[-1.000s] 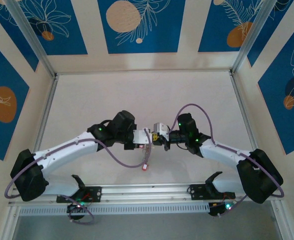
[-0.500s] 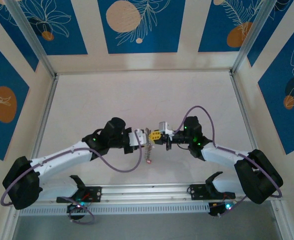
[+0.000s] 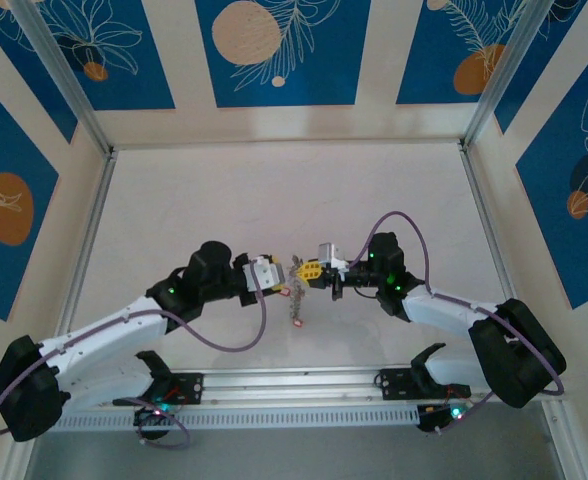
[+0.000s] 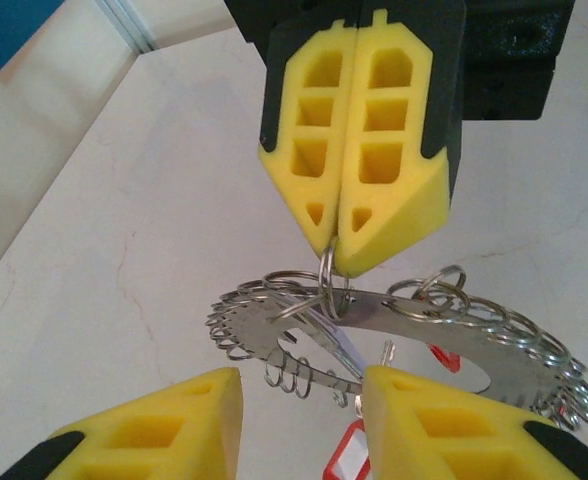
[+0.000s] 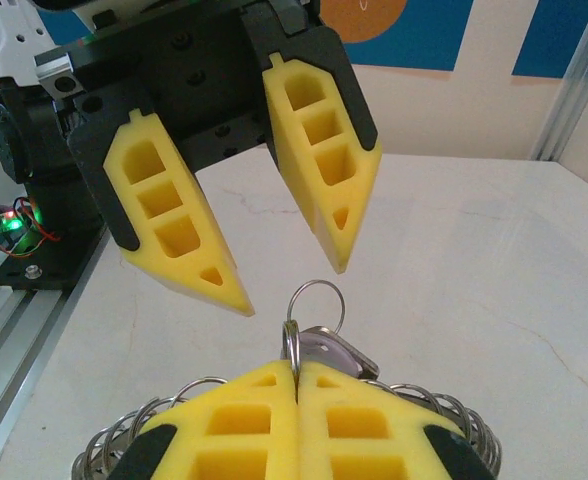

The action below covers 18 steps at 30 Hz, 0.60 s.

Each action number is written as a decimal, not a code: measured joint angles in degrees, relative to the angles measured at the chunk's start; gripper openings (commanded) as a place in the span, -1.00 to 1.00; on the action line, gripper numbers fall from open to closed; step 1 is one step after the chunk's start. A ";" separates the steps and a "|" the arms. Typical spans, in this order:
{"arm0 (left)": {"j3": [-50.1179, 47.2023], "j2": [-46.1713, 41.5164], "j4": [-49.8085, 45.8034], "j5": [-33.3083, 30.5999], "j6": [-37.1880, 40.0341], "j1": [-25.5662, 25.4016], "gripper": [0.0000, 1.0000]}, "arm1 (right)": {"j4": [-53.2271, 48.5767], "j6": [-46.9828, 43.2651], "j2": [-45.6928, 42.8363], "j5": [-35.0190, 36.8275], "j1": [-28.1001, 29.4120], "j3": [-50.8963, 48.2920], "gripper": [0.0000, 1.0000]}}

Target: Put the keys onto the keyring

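The flat grey metal keyring with the toothed outer edge (image 4: 414, 328) is held off the pale marbled counter (image 3: 274, 190), in the gap between the two arms near the counter's middle. The right gripper (image 4: 336, 262) is seen with its yellow fingers (image 4: 379, 150) pressed together on a small silver wire loop (image 4: 328, 285) threaded on the keyring's edge, so that the keyring hangs tilted beneath the fingertips. More wire loops are strung round its rim. The left gripper (image 4: 299, 392) is placed just beside the keyring, with its fingers (image 4: 154, 430) spread partway and holding nothing. Tiny keys with oblong red plastic tags (image 4: 346, 452) dangle under the keyring. In the top view one of them is seen hanging on the side nearer the arm bases; whether it reaches the counter cannot be told. In the right wrist view the wire loop is seen standing up from the closed fingers, towards the spread fingers of the left gripper.
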 measured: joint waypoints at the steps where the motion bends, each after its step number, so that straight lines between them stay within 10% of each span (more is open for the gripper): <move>1: 0.00 0.04 0.20 0.00 0.00 0.00 -0.28 | 0.00 0.00 0.00 0.00 0.00 0.00 -1.00; 18: 2.34 2.75 -0.11 1.70 12.41 0.04 -0.27 | -2.23 -0.04 0.02 -1.42 0.07 0.07 -1.00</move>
